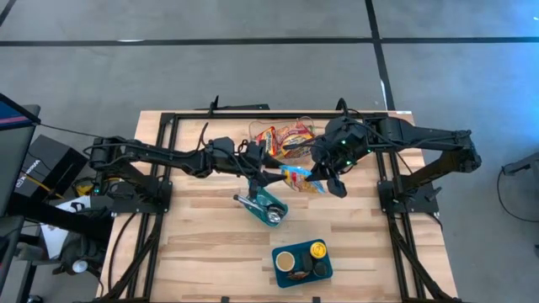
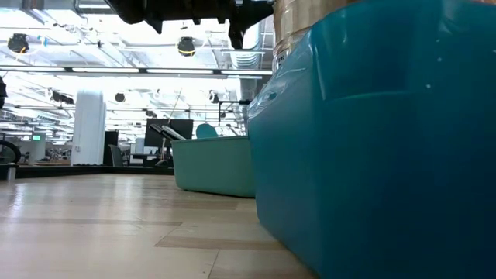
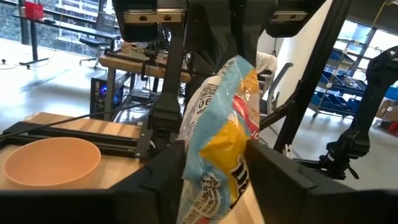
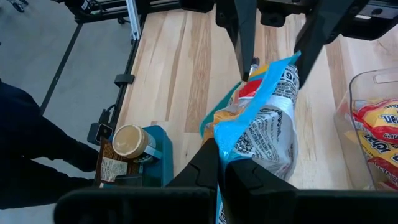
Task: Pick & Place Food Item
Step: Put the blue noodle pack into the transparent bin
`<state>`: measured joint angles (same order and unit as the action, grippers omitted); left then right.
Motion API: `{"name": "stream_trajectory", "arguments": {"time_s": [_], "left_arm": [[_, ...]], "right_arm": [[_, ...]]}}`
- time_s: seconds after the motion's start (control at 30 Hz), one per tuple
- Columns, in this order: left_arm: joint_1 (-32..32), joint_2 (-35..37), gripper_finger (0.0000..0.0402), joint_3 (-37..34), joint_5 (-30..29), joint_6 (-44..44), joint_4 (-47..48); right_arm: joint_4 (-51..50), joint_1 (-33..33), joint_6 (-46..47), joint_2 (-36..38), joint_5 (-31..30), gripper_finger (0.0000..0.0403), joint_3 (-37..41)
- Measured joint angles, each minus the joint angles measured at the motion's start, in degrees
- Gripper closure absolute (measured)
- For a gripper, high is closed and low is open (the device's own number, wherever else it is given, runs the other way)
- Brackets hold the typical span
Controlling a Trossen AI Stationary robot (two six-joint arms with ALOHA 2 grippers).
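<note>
Both grippers meet at the candy bag (image 1: 301, 178) mid-table, prob. a hand-over: right gripper (image 4: 221, 163) pinches its corner tight, left gripper (image 3: 211, 168) fingers sit around it.

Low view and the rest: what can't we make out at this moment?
- Low view: teal tray wall fills the right half of the frame, hiding its own contents; the candy bag and both grippers' fingers are out of view.
- Left wrist view: left gripper fingers flank the candy bag; contact unclear, bag bottom cut off.
- High view: items in the clear bin too small to read.
</note>
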<state>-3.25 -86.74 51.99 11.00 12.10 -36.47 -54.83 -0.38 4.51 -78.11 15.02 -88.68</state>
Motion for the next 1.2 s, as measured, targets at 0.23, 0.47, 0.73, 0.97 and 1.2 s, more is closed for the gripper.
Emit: {"name": "stream_trajectory", "arguments": {"time_s": [0.23,0.47,0.73,0.97,1.2], "left_arm": [[0.00,0.00,0.0312,0.00,0.00,0.00,0.00],[0.00,0.00,0.0379,0.00,0.00,0.00,0.00],[0.00,0.00,0.0396,0.00,-0.07,0.20,0.00],[0.00,0.02,0.0399,0.00,-0.15,0.22,0.02],[-0.07,0.02,0.0399,0.00,-0.52,0.42,0.07]], "right_arm": [[-0.25,0.00,0.02,0.00,0.01,0.0403,0.00],[-0.44,0.00,0.04,0.00,-0.02,0.0403,0.00],[-0.44,0.00,0.20,0.00,0.01,0.0403,0.00],[-0.44,-0.15,2.52,0.00,0.01,0.0397,0.00],[-0.45,-0.18,2.59,0.00,0.01,0.0328,0.00]]}}
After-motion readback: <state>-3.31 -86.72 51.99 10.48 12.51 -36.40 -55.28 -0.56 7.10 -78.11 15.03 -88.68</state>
